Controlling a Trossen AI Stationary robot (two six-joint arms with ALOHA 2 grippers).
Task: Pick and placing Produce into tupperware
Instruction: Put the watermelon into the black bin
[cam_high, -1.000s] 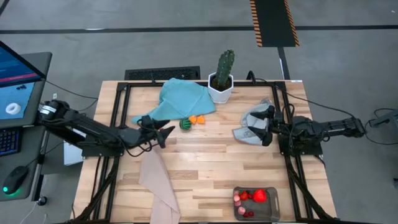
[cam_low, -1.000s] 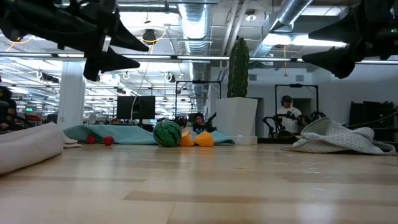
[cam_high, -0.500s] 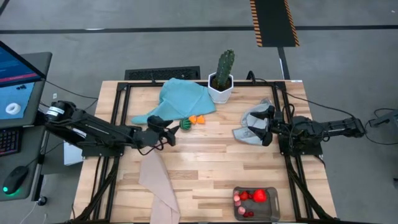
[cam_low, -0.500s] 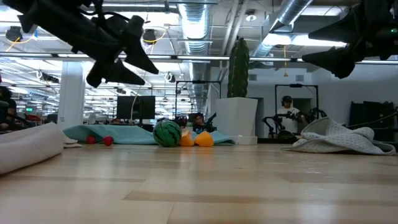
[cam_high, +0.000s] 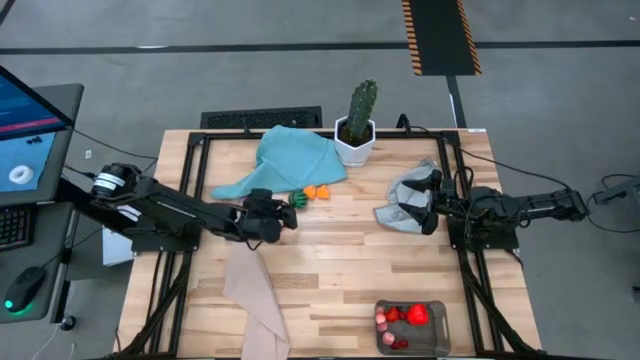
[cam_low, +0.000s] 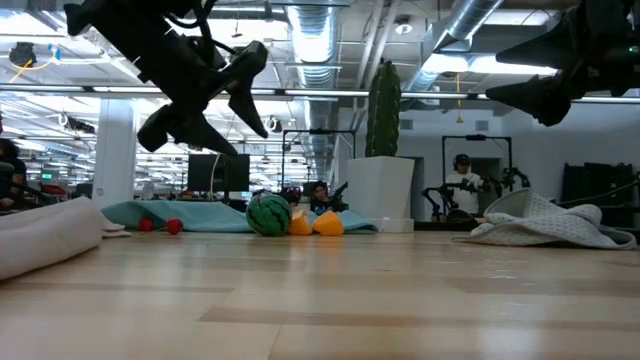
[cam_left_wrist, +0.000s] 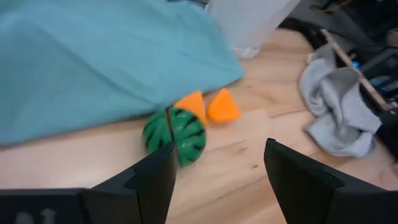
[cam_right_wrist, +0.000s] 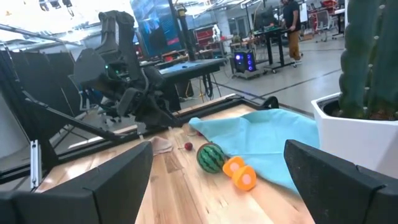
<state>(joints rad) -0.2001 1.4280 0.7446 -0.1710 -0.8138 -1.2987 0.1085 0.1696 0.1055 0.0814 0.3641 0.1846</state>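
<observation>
1 of 2 orange pieces (cam_left_wrist: 211, 106) touches the green striped ball (cam_left_wrist: 175, 135), beside teal cloth (cam_left_wrist: 93, 68).

On the surface (cam_high: 330, 260) lie one green striped ball (cam_high: 297, 199), two orange pieces (cam_high: 317, 192) and three cloths: teal (cam_high: 290, 157), grey (cam_high: 405, 200), beige (cam_high: 255, 300). One tupperware (cam_high: 411, 326) holds several red pieces (cam_high: 408, 316).

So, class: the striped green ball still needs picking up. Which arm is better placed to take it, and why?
Left. The left gripper hangs open just short of the striped green ball, jaws pointed at it. The right gripper waits over the grey cloth, farther off.
</observation>
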